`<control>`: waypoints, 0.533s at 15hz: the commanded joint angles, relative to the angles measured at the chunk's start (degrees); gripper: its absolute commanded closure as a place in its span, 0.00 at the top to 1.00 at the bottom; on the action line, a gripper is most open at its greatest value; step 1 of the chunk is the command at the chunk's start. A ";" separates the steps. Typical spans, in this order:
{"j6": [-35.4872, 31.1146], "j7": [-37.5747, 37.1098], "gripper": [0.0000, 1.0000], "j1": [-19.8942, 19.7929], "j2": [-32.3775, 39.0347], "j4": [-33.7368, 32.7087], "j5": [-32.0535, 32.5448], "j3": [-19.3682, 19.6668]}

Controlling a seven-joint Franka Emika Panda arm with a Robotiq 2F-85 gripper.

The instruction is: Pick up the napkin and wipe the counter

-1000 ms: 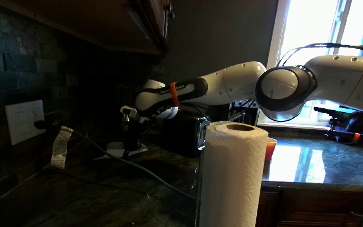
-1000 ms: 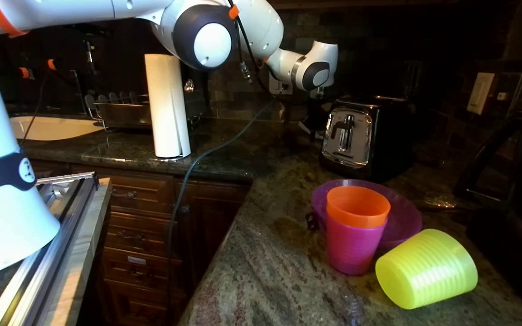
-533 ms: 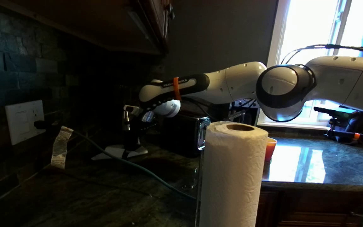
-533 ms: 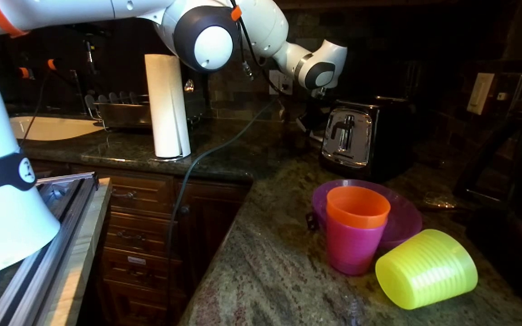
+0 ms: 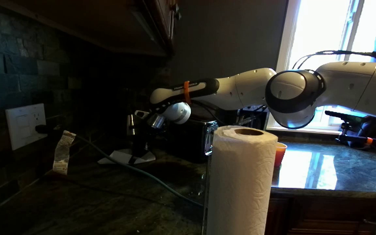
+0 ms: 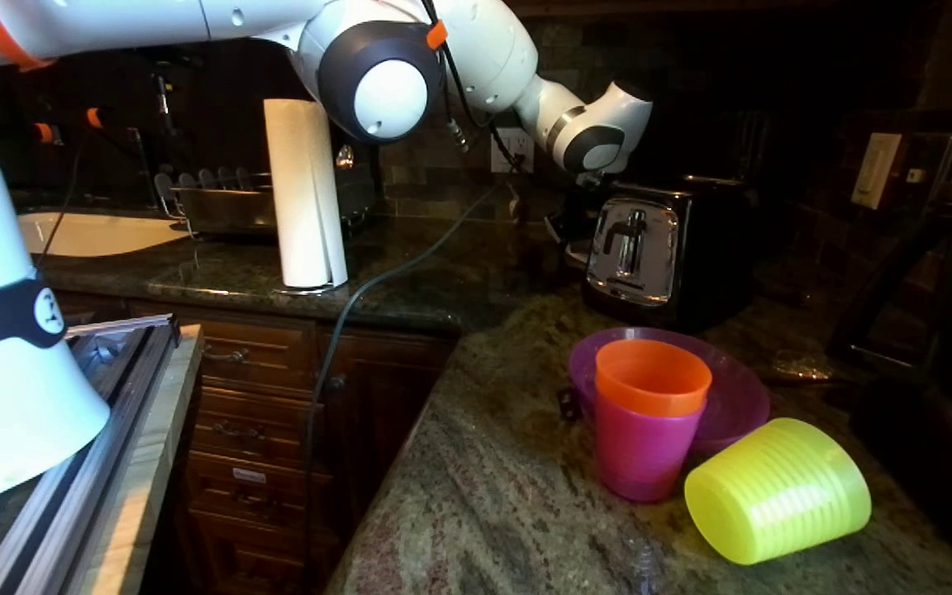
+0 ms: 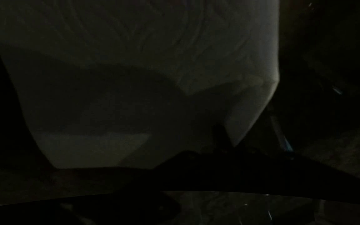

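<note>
A white napkin (image 5: pixel 147 157) lies low over the dark counter (image 5: pixel 86 205) in the back corner, its edges spread to both sides of my gripper (image 5: pixel 135 156). The black fingers come down onto the middle of it and appear closed on it. In the wrist view the napkin (image 7: pixel 155 47) fills the upper left and middle, with its embossed texture showing. The dark gripper (image 7: pixel 223 143) crosses its lower edge, and a fold sticks out beside the fingers. In an exterior view only a small part of the napkin (image 6: pixel 578 251) shows beside the toaster. The wrist view is very dark.
A black and chrome toaster (image 6: pixel 633 248) stands close to the gripper. A green cord (image 5: pixel 155 178) runs from the outlet (image 5: pixel 26 125) in front of the napkin. A paper towel roll (image 5: pixel 242 182) stands nearby. Stacked cups (image 6: pixel 649 430), a purple bowl (image 6: pixel 732 405) and a yellow cup (image 6: pixel 778 492) sit on the counter.
The wrist and forearm have shifted right and tilted in both exterior views, and the elbow has dropped slightly. The napkin has moved a little with the gripper, slightly right in an exterior view.
</note>
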State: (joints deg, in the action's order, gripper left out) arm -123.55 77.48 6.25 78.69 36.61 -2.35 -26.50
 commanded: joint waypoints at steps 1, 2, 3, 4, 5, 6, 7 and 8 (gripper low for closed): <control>3.63 -0.55 0.00 -1.10 2.64 -2.32 -3.28 -2.64; 4.50 -0.70 0.00 -1.23 2.76 -2.28 -3.95 -3.11; 6.05 -1.64 0.00 -1.36 2.73 -2.14 -4.55 -3.26; 7.32 -3.33 0.00 -1.41 2.65 -1.97 -4.92 -2.98; 8.46 -4.71 0.00 -1.44 2.60 -1.94 -5.14 -2.65; 9.82 -6.52 0.00 -1.46 2.27 -1.59 -5.03 -2.04; 10.77 -8.17 0.00 -1.40 2.11 -1.48 -4.72 -1.44; 11.76 -9.52 0.00 -1.43 2.01 -1.47 -4.48 -1.17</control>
State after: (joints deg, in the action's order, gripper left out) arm -115.63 72.89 5.28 79.40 36.05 -6.37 -28.72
